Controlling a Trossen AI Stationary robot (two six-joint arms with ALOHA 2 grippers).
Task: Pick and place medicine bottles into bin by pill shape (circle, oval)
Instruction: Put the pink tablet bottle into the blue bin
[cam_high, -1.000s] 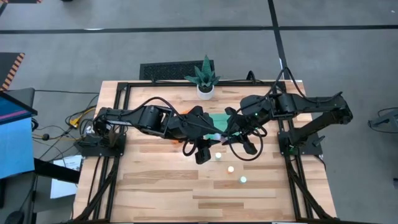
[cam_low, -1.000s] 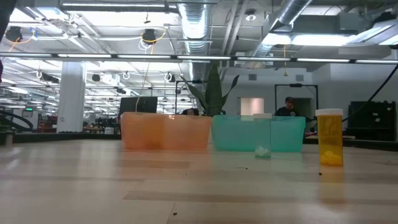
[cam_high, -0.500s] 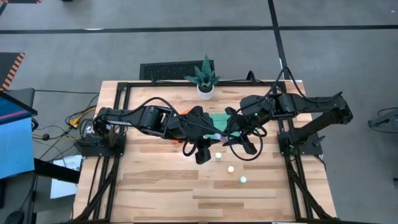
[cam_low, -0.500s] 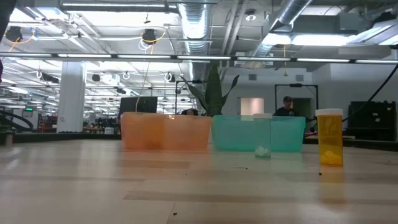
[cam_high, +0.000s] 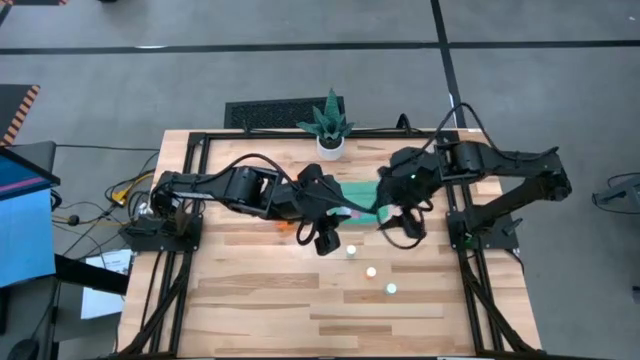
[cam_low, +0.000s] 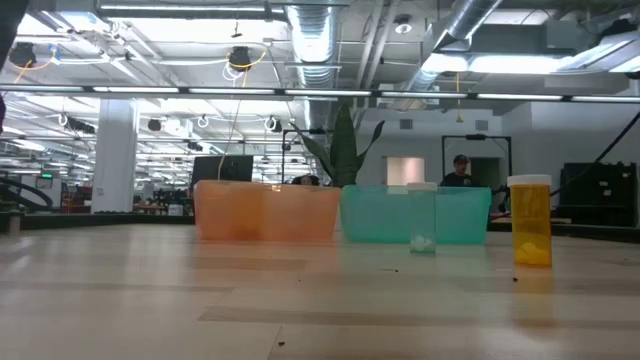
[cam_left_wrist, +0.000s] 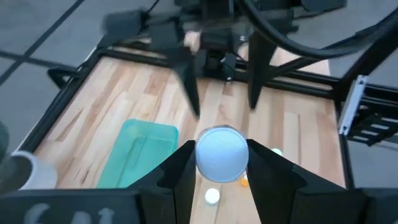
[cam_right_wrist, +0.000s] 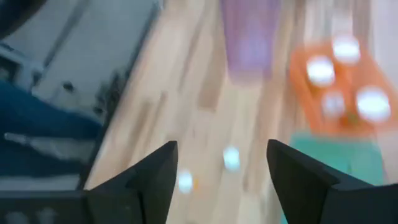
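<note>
My left gripper (cam_high: 328, 238) hovers above the table's middle, shut on a white-capped medicine bottle (cam_left_wrist: 222, 154). My right gripper (cam_right_wrist: 224, 180) stands open and holds nothing, to the right of the left one (cam_high: 392, 220), facing it. Three more bottles (cam_high: 351, 251), (cam_high: 370, 271), (cam_high: 391, 289) stand upright on the table near them. The teal bin (cam_high: 358, 193) sits between the arms. The orange bin (cam_right_wrist: 348, 81) holds several white-capped bottles. In the high view my left arm covers most of it. My left gripper pinches the bottle between its two fingers, one on each side just below the white cap (cam_left_wrist: 222, 143). The cap faces back toward the wrist, so the bottle lies along the fingers. It is lifted clear of the table.
A white plant pot (cam_high: 330, 145) stands at the table's far edge. In the low view the orange bin (cam_low: 265, 210) and teal bin (cam_low: 460, 213) stand side by side, with a clear bottle (cam_low: 422, 218) and an amber bottle (cam_low: 530, 220) in front. Bare wood lies toward the near edge.
My right gripper has opened, let go of the bottle and drawn back toward the table's right edge. My left gripper has taken hold of the bottle and keeps it in the air, having shifted slightly toward the far edge.
</note>
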